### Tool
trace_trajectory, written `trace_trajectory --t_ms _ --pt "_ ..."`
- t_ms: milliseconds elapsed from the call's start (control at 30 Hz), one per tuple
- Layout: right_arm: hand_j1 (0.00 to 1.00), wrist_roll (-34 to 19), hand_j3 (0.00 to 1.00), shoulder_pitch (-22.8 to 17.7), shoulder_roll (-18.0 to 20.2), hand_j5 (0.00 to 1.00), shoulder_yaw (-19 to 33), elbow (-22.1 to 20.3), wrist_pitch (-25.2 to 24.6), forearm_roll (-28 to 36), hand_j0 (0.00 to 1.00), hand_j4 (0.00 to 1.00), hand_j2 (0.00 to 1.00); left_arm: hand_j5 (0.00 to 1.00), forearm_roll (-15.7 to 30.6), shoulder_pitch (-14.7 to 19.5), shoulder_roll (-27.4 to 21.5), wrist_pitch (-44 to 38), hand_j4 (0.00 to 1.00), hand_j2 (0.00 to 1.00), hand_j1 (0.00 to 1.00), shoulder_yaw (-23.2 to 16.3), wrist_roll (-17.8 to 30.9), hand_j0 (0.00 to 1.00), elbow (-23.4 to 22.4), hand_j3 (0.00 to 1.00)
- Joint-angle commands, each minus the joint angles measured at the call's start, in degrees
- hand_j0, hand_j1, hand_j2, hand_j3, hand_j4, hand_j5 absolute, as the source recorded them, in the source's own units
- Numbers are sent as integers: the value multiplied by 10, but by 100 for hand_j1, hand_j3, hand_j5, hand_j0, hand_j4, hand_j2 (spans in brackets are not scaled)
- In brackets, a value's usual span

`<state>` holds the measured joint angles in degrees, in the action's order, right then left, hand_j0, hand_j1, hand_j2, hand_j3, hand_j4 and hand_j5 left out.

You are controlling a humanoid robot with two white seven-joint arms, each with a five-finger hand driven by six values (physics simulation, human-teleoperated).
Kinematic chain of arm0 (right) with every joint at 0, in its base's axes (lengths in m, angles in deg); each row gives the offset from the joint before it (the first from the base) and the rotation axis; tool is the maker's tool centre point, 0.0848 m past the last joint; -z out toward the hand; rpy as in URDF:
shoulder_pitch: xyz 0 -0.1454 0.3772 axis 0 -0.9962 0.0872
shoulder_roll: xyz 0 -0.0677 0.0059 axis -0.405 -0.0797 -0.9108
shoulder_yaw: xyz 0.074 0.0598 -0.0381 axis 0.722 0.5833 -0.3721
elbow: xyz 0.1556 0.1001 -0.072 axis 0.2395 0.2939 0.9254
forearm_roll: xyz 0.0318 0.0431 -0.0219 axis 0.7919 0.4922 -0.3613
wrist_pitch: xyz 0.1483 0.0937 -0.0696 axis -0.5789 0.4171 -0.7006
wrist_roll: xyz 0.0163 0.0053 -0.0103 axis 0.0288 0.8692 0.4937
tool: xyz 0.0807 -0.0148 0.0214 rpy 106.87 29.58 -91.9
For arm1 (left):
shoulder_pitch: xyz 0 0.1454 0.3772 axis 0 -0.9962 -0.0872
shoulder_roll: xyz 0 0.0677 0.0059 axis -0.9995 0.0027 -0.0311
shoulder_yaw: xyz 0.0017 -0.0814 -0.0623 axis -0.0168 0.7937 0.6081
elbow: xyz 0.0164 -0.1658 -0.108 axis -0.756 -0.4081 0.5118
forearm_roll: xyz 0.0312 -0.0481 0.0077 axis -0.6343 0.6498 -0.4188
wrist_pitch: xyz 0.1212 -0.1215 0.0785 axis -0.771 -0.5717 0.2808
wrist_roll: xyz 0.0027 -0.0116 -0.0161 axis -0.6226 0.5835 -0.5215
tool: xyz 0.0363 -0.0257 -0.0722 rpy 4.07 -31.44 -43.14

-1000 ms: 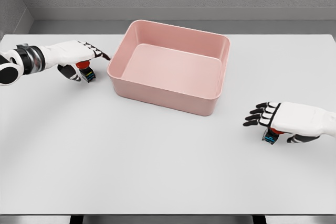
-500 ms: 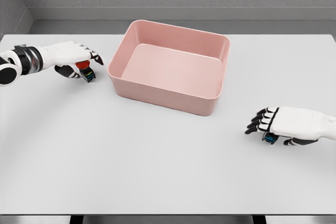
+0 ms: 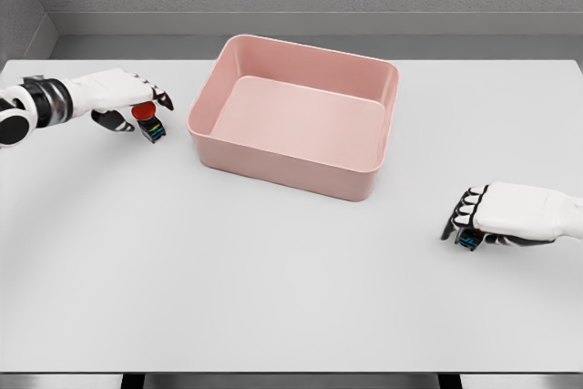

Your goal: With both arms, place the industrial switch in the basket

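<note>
A pink basket (image 3: pixel 296 116) sits on the white table (image 3: pixel 273 271), toward the far edge and near the middle, turned slightly askew; nothing shows inside it.

The left hand (image 3: pixel 123 97) reaches in along the table's left side, near the far-left corner, just left of the basket's near-left corner but not touching it. Its fingers (image 3: pixel 157 97) are curled down over an industrial switch (image 3: pixel 148 122) — a small dark body with a red round button on top and a bit of blue and yellow on its side. The thumb lies on the near side of the switch, the other fingers above and beyond it, so the hand appears to be closing around it. The switch's underside looks to be at the table surface.

The right hand (image 3: pixel 510 216) lies low by the table's right edge, well apart from the basket. Its fingers (image 3: pixel 466 207) are bent down over a second switch (image 3: pixel 469 239), of which only a dark corner with a blue patch peeks out below the knuckles — it seems clasped against the table.
</note>
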<state>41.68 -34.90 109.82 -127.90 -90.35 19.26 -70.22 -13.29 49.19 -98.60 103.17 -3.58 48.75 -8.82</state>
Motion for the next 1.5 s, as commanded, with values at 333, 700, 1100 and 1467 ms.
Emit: trace_trajectory --t_ms 333,700,1100,1467 --pt "51 -1 51 0 -1 51 9 2 -1 -6 51 51 51 63 -13 0 2 3 63 63 63 -1 -1 63 -1 63" --pt "49 0 49 6 -9 49 46 7 -1 -4 49 49 49 49 -13 1 1 17 49 49 49 -9 0 49 2 49" --pt "47 0 47 26 -51 47 80 48 -1 -1 47 47 47 46 11 51 -38 138 46 46 46 -5 4 46 51 46" --pt "46 0 46 81 -99 46 80 60 -1 0 46 46 46 44 50 86 -29 148 44 44 44 -8 6 44 155 44"
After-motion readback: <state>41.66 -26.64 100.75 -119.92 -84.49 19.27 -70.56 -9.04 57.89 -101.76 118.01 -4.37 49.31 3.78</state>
